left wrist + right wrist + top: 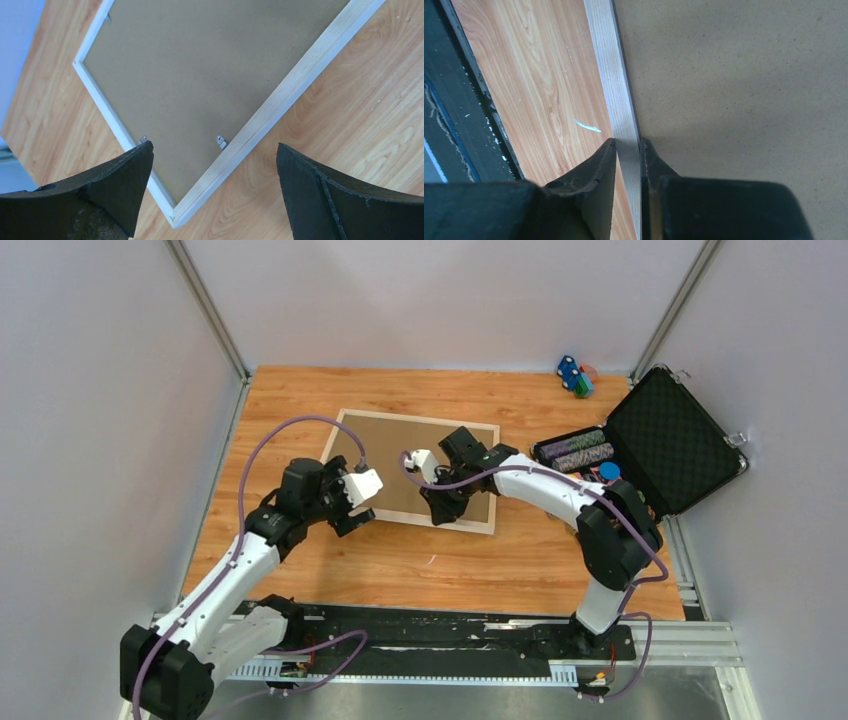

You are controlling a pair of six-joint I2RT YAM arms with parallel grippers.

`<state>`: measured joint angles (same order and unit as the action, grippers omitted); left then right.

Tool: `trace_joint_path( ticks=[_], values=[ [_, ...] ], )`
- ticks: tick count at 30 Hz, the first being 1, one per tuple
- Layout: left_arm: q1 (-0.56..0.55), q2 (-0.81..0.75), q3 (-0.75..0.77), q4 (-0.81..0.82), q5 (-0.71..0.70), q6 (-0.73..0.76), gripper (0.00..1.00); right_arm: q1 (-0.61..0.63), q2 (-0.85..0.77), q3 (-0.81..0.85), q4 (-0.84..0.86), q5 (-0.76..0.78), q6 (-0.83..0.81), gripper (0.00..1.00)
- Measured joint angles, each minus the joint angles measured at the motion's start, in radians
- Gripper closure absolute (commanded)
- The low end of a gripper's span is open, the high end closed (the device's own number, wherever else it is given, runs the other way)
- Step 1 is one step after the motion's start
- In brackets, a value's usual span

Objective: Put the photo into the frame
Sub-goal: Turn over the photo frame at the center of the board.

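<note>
Centre of the overhead view, on the wooden table (560, 560): shows the frame (420, 419) face down, brown backing board (420, 455) uppermost. Pinches its lower rail with the right gripper (628, 146), fingers (594, 170) clenched on the wood. Hangs the left gripper (212, 150) released wide over the lower-left corner. Shows no photo; cannot tell where. Looks like work on the back; next probably calls for pinning the rail while metal tabs (220, 141) get turned.

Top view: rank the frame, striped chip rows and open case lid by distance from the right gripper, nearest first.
1. frame: near rail clamped in the right gripper.
2. striped chip rows: to its right.
3. case lid: far right, past the chips.
</note>
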<state>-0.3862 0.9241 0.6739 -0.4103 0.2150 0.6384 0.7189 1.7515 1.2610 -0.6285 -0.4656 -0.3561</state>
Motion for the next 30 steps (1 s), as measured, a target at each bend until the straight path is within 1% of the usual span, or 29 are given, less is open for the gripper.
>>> trace_joint_path(
  ticks=[6, 12, 19, 27, 30],
  values=[
    [-0.072, -0.021, 0.000, 0.020, -0.009, 0.022, 0.00, -0.030, 0.000, 0.058, -0.056, -0.050, 0.016, 1.00],
    [-0.127, -0.025, -0.029, 0.079, -0.022, 0.071, 0.00, -0.042, 0.000, 0.127, -0.106, -0.071, 0.023, 1.00],
    [-0.146, 0.048, -0.038, 0.115, -0.026, 0.154, 0.00, -0.046, 0.002, 0.171, -0.143, -0.086, 0.024, 1.00],
    [-0.154, 0.120, -0.088, 0.227, -0.068, 0.262, 0.00, -0.057, 0.010, 0.188, -0.175, -0.106, 0.024, 1.00],
    [-0.155, 0.154, -0.111, 0.274, -0.105, 0.293, 0.05, -0.064, 0.010, 0.195, -0.193, -0.119, 0.024, 1.00]
  ],
)
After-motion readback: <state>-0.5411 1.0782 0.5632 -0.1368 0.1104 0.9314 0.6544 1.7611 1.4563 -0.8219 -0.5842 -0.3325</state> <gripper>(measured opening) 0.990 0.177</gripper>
